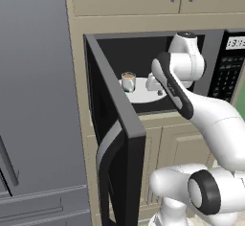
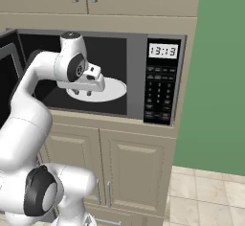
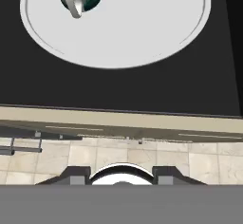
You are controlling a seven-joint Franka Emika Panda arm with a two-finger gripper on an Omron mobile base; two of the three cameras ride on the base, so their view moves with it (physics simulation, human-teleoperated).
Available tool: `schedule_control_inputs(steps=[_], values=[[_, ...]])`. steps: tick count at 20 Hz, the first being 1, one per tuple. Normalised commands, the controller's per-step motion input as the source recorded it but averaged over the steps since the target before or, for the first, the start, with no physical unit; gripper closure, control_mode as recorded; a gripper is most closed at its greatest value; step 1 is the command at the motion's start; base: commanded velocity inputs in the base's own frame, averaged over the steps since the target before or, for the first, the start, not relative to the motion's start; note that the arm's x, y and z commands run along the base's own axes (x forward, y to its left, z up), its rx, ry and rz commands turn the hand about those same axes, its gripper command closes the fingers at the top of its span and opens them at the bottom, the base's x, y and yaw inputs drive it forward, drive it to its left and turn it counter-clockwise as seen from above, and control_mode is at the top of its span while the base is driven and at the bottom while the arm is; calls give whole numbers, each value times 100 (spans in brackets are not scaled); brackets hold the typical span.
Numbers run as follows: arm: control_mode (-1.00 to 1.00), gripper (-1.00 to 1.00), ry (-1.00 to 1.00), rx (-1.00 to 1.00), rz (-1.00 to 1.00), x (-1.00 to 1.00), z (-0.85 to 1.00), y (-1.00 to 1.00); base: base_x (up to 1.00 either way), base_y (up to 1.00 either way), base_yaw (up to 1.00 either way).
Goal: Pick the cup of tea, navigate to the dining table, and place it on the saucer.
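Beyond claw (image 3: 122,176): cup of tea (image 1: 128,81), apart, on turntable (image 3: 142,33).

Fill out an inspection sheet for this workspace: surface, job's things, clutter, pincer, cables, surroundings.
Surface: white round turntable inside the open microwave, on its dark floor.
Job's things: cup upright on the turntable's left part, brown tea inside; nothing grips it.
Clutter: nothing seen.
Pincer: pincer at the microwave opening over the turntable, right of the cup and apart from it; fingers part open, holding nothing.
Cables: nothing seen.
Surroundings: microwave door swung wide to the left; control panel with clock on the right; beige cabinets above and below; grey fridge to the left; green wall to the right; tiled floor.
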Motion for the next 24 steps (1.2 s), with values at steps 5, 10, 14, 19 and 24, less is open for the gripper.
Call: schedule_control_inputs(steps=[5,10,14,19,24], values=[[-100,-100,0,0,0,-4,0,6,0,0,0],[-100,-100,-16,0,-3,-22,0,54,0,0,0],[-100,-100,-20,0,-3,6,0,61,0,0,0],[-100,-100,-20,0,-4,36,0,53,0,0,0],[-100,-100,-13,0,-5,47,0,41,0,0,0]])
